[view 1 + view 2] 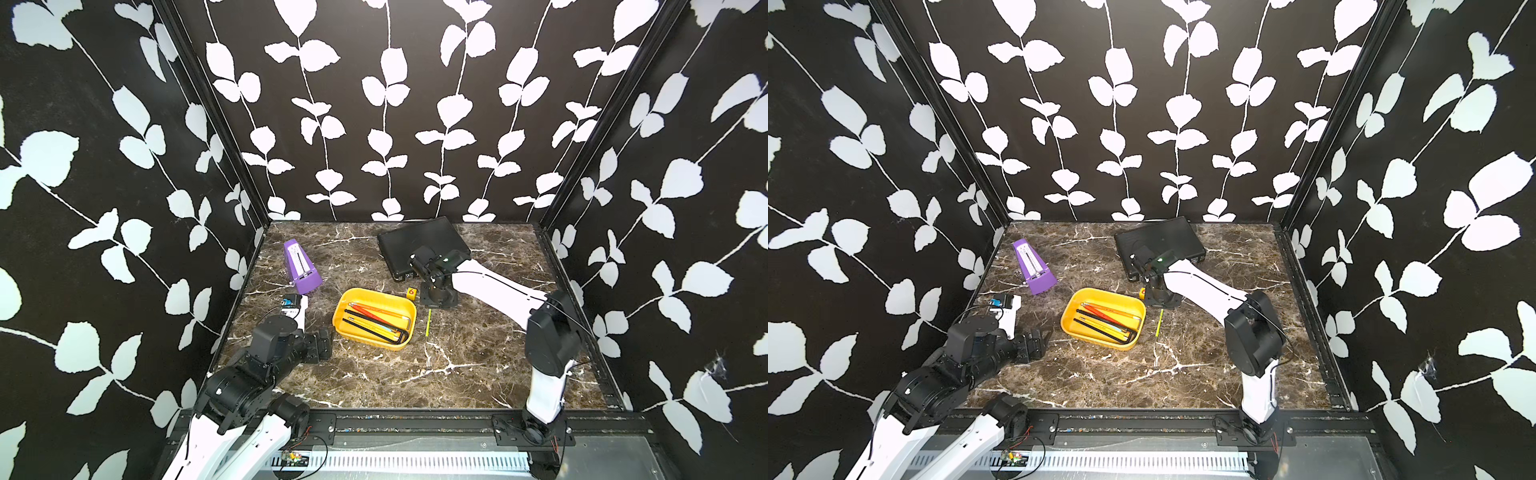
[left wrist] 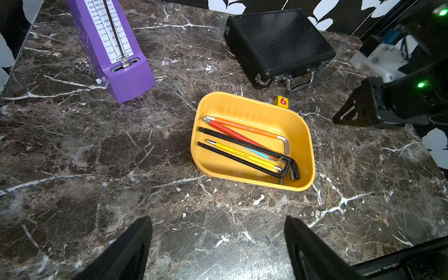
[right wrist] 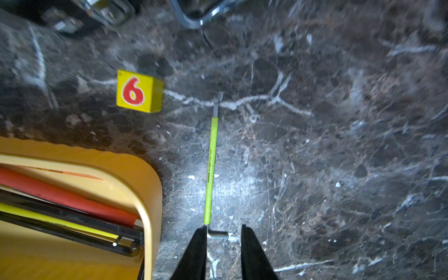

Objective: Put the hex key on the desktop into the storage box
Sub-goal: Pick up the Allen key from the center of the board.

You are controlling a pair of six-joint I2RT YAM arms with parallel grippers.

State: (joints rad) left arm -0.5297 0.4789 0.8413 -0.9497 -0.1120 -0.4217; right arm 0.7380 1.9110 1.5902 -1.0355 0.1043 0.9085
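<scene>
Item: green hex key (image 3: 210,169). The only one I see outside; it lies flat on the desktop (image 3: 339,145), just beside the storage box (image 3: 147,218) holding the other keys (image 3: 72,194). My right gripper (image 3: 223,228) is still above the desktop, jaws apart, gripping nothing. Lift and drop remain.

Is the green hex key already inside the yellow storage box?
No, the green hex key lies flat on the desktop, outside the wall of the storage box.
</scene>
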